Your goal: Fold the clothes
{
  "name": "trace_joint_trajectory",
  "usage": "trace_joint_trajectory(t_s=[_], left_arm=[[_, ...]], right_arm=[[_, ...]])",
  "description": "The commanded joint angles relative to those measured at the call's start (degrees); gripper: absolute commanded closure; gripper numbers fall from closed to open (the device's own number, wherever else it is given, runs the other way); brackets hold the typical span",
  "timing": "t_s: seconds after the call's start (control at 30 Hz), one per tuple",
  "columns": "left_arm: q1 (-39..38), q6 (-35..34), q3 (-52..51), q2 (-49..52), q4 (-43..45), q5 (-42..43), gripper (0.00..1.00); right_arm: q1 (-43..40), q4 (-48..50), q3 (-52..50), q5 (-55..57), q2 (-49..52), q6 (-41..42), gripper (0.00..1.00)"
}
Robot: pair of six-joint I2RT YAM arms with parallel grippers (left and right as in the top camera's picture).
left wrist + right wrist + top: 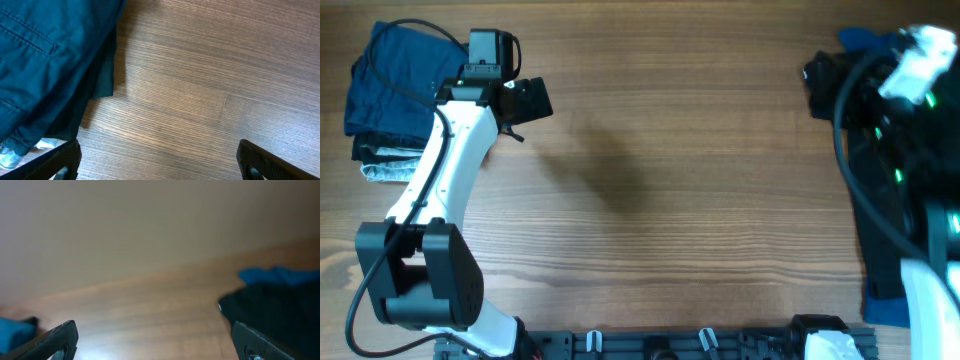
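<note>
Left gripper (157, 162) jaws are wide apart and empty, over bare counter (200, 90) just right of the stack. Navy garment (395, 85) lies folded on top of that stack at the far-left corner, with a black layer (102, 75) and a light grey one (385, 170) under it. Right gripper (152, 340) jaws are also apart and empty, near the black garment (270, 310) and bright blue garment (277, 275) at the right edge.

White-shelled left arm (455, 150) with black joints (425, 280), black cable (420, 27), black left hand (530, 100).
</note>
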Motion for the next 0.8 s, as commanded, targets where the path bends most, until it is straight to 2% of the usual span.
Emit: trace_joint_trajectory(t_s=[0.0, 0.1, 0.13, 0.3, 0.43, 0.53, 0.77], left_arm=[[0.00, -0.13, -0.15, -0.22, 0.17, -0.33, 0.00], [0.00, -0.13, -0.13, -0.22, 0.15, -0.33, 0.00], [0.00, -0.13, -0.13, -0.22, 0.15, -0.33, 0.00], [0.00, -0.13, -0.13, -0.22, 0.15, -0.33, 0.00], [0.00, -0.13, -0.13, -0.22, 0.17, -0.33, 0.00], [0.00, -0.13, -0.13, -0.22, 0.15, -0.33, 0.00], [0.00, -0.13, -0.15, -0.22, 0.17, -0.33, 0.00]], right_arm=[[5.07, 0.11, -0.26, 0.66, -8.72, -0.07, 0.01], [9.81, 0.66, -4.24, 2.45, -18.67, -0.09, 0.01], [10.16, 0.85, -8.96, 2.58, -26.05, -0.07, 0.01], [9.33, 7.72, -26.77, 2.58, -45.20, -0.02, 0.01], [7.50, 16.02, -42.03, 2.36, -56.52, 2.03, 0.01], [6.93, 26.16, -51.78, 2.36, -59.01, 4.87, 0.00], [6.93, 46.31, -67.82, 2.36, -59.21, 2.93, 0.01]])
